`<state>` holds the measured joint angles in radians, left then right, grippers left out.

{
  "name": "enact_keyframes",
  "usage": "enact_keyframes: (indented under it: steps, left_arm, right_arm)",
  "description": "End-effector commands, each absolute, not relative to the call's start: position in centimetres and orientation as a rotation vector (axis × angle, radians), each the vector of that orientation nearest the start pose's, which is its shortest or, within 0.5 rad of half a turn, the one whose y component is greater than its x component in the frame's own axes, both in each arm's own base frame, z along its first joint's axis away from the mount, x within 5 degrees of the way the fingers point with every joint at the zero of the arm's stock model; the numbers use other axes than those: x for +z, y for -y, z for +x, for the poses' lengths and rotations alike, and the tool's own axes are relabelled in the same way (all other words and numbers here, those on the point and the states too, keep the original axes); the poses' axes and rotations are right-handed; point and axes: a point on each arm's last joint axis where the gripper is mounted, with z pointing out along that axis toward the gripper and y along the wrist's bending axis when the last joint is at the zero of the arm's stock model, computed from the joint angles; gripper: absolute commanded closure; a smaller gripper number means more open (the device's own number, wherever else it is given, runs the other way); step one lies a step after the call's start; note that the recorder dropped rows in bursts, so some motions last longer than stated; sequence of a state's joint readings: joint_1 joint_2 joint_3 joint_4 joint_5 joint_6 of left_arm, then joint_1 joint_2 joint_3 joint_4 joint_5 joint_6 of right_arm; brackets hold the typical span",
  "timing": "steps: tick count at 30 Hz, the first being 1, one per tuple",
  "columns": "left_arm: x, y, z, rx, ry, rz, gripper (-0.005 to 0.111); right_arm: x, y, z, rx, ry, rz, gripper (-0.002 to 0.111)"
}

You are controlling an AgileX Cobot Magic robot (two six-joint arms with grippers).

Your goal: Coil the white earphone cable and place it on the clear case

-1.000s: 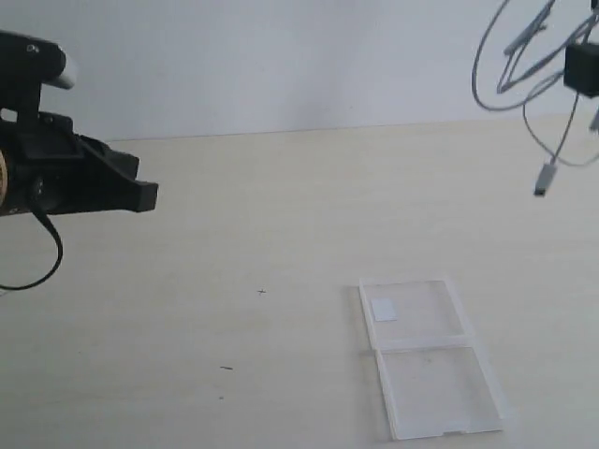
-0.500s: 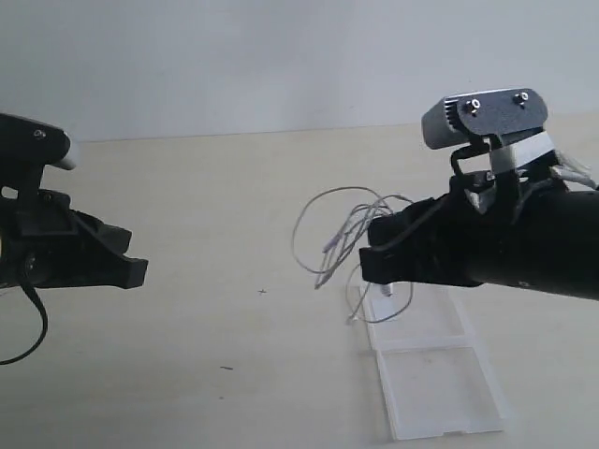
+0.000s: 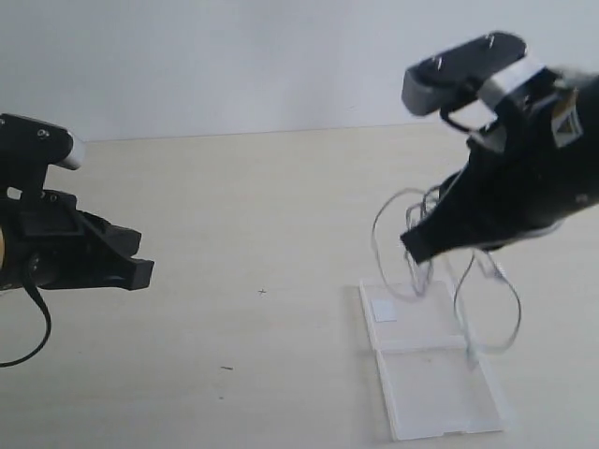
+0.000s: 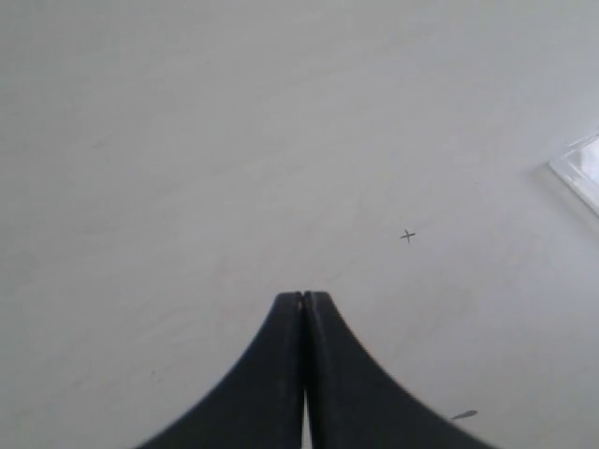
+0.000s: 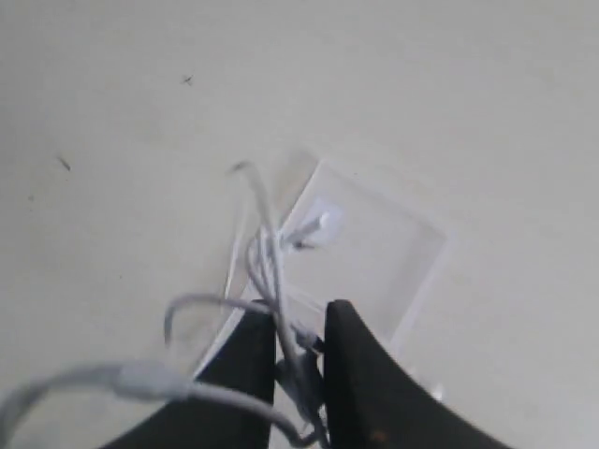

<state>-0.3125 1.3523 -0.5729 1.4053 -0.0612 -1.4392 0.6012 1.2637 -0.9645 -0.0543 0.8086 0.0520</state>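
Observation:
The white earphone cable [image 3: 375,238] hangs in loose loops from my right gripper [image 3: 416,247], which is shut on the bunched strands. The loops dangle just above the clear case [image 3: 440,393], and one end reaches down over the case's right side. In the right wrist view the cable [image 5: 267,234] runs between the fingertips of the right gripper [image 5: 301,313], with the open clear case [image 5: 384,253] straight beneath. My left gripper [image 3: 131,271] hovers far to the left, shut and holding nothing. In its wrist view the left gripper [image 4: 304,297] has its jaws pressed together, and a corner of the case [image 4: 585,168] shows at the edge.
The pale wooden table [image 3: 243,215] carries only small dark specks [image 3: 226,368]. A plain white wall [image 3: 234,56] stands behind it. The right arm's camera housing [image 3: 463,70] sits high above the case.
The right arm came down from the upper right with the cable to hang over the case. The left gripper came down a little.

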Motion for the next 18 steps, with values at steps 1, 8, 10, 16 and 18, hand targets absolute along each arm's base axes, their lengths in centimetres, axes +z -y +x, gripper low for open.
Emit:
enact_keyframes:
  steps: [1,8,10,16,18]
  left_arm:
    - [20.6,8.3,23.9,-0.273,-2.242,0.321,0.107]
    - [20.7,8.4,23.9,-0.292,-2.241,0.319,0.107]
    - [20.7,8.4,23.9,-0.292,-2.241,0.319,0.107]
    - [20.7,8.4,23.9,-0.294,-2.241,0.32,0.107]
    - [20.7,8.4,23.9,-0.293,-2.241,0.323,0.107]
  right_arm:
    - [32.9,-13.6,21.5,0.109,-2.57,-0.644,0.108]
    - [33.9,-14.9,23.5,0.038,-2.72,-0.662,0.108]
    - [33.4,-15.6,24.3,0.036,-2.736,-0.67,0.108]
    - [32.1,-16.5,25.3,0.057,-2.785,-0.681,0.108]
    - [32.1,-16.6,25.3,0.056,-2.787,-0.682,0.108]
